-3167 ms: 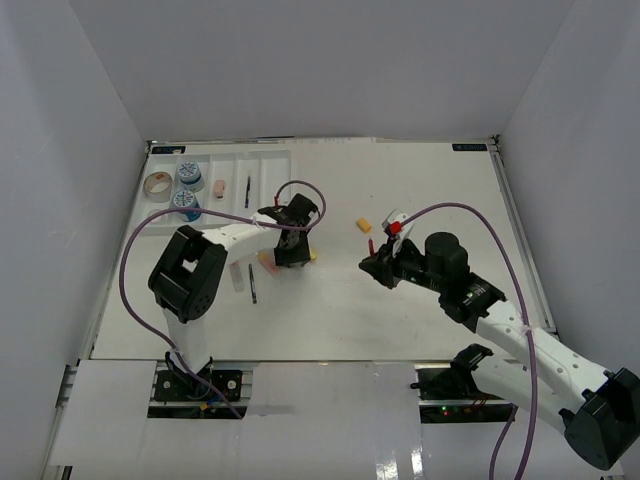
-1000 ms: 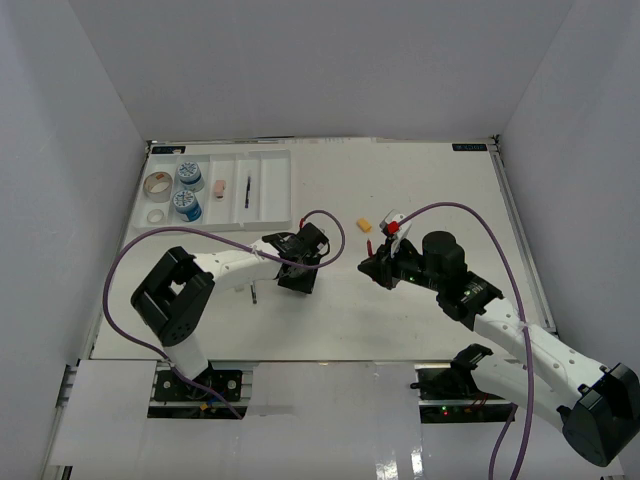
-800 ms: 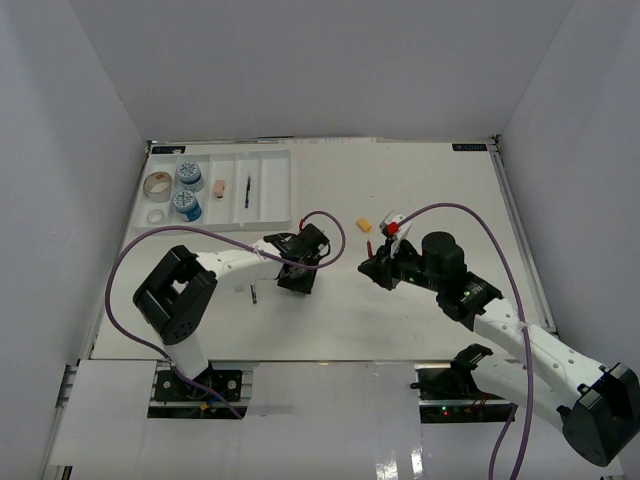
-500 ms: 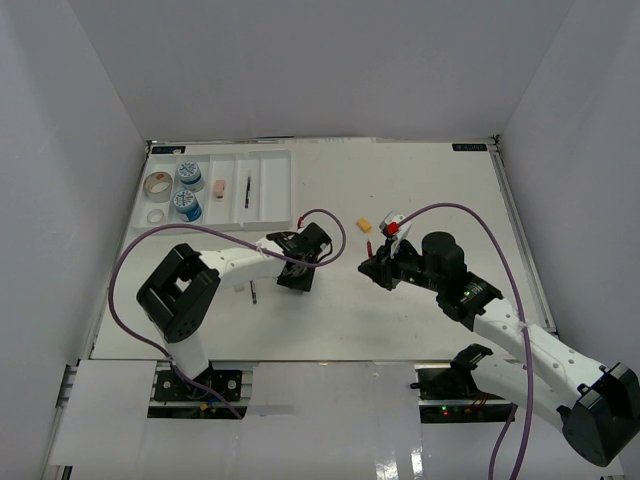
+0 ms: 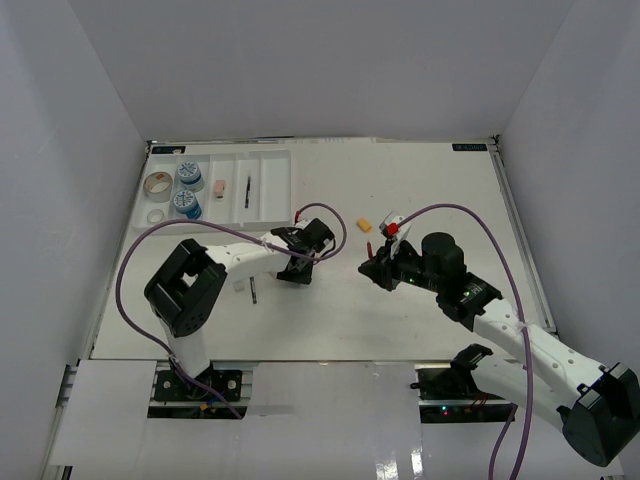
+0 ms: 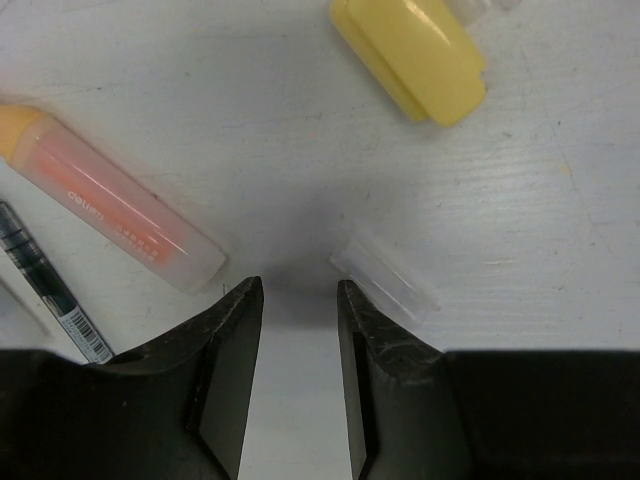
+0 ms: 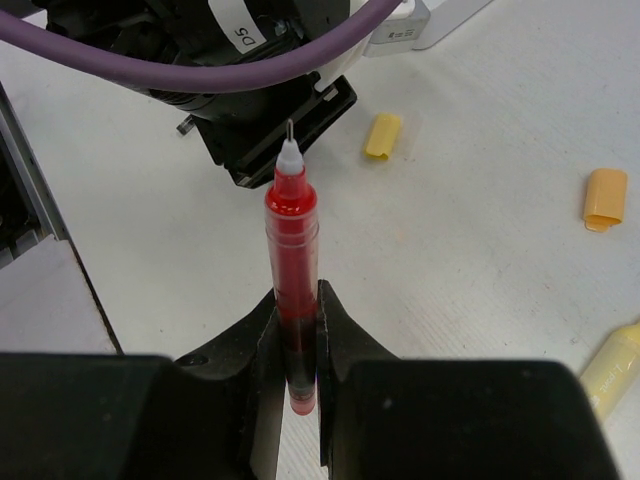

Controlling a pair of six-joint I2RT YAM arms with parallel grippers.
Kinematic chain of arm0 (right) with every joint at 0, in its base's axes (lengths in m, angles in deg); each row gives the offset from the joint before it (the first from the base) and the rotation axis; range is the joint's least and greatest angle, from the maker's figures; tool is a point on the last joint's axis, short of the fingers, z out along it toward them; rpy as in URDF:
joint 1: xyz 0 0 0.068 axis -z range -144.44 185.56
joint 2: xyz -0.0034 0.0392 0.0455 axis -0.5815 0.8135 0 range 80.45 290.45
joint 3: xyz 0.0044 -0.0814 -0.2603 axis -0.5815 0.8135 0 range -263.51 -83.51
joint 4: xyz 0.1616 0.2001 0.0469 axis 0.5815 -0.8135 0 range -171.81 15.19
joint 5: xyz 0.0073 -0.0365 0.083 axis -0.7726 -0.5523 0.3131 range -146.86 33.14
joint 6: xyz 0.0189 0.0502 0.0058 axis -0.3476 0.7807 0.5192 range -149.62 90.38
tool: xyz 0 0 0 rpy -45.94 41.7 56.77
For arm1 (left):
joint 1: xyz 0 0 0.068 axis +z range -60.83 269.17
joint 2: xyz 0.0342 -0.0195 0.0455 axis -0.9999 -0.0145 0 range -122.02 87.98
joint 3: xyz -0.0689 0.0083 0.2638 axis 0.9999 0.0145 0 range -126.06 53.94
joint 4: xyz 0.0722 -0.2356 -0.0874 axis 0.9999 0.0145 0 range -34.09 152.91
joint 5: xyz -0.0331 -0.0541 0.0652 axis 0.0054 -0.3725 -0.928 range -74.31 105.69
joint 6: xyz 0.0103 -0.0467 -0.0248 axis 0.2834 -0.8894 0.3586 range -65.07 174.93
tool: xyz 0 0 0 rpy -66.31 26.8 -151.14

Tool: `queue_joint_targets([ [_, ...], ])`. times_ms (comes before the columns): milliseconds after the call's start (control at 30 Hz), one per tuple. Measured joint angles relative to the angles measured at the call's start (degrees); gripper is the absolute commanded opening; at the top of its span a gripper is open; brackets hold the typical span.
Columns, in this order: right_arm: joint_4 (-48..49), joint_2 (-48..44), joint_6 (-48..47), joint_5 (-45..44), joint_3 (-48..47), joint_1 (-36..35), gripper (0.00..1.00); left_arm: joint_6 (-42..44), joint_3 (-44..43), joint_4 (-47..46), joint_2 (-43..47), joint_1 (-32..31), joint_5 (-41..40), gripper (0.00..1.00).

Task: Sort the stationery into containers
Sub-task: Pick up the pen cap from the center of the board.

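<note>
In the right wrist view my right gripper [image 7: 297, 297] is shut on a red pen [image 7: 291, 225], which is uncapped and points its tip at the left arm. From above, this gripper [image 5: 380, 266] hovers right of centre. My left gripper [image 6: 297, 291] is open just above the table, with bare surface between its fingers. A clear cap [image 6: 385, 281] lies at its right fingertip. An orange marker [image 6: 112, 206] lies to its left and a yellow cap [image 6: 410, 56] ahead. The white tray [image 5: 272, 188] stands at the far left, close to the left gripper [image 5: 301, 262].
The tray holds a tape roll [image 5: 157, 185], two blue-white tubs [image 5: 188, 175], a pink eraser [image 5: 218, 187] and a dark pen [image 5: 247, 192]. Another dark pen [image 5: 253, 290] lies on the table. An orange cap [image 5: 364, 225], a yellow cap [image 7: 382, 135] and a yellow marker [image 7: 612, 368] lie loose.
The left arm has shifted slightly toward the near side and its jaws have narrowed a little. The right arm holds still with the red pen.
</note>
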Motion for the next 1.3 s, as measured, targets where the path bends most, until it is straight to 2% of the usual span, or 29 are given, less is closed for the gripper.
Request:
queue_joint_targets([
  [267,0.0,0.0,0.0,0.0,0.02,0.0,0.08,-0.79,-2.56,-0.72,-2.12,1.03,-0.59,0.47],
  [500,0.0,-0.09,0.0,0.0,0.02,0.04,0.08,-2.1,-2.64,-0.02,-1.92,1.14,-0.66,0.52],
  [567,0.0,-0.09,0.0,0.0,0.02,0.04,0.08,-2.93,-2.64,1.09,-1.51,1.16,-0.61,0.59],
  [633,-0.02,-0.13,0.0,0.0,0.02,0.04,0.08,-4.17,-2.64,2.05,-0.63,1.16,-0.28,0.78],
  [767,0.0,-0.15,0.0,0.02,0.02,0.04,0.08,-7.23,-2.64,2.54,1.81,1.18,1.95,0.87],
  [833,0.0,-0.37,0.0,0.02,0.02,0.04,0.08,-8.48,-2.64,2.36,2.89,1.18,3.23,0.85],
  [1000,0.0,-1.05,0.0,0.04,0.04,0.04,0.08,-10.69,-2.64,1.79,3.08,1.18,5.29,0.73],
  [1300,0.0,-1.14,0.0,0.2,0.09,0.04,0.08,-10.1,-2.86,-2.47,2.16,1.18,9.27,0.65],
])
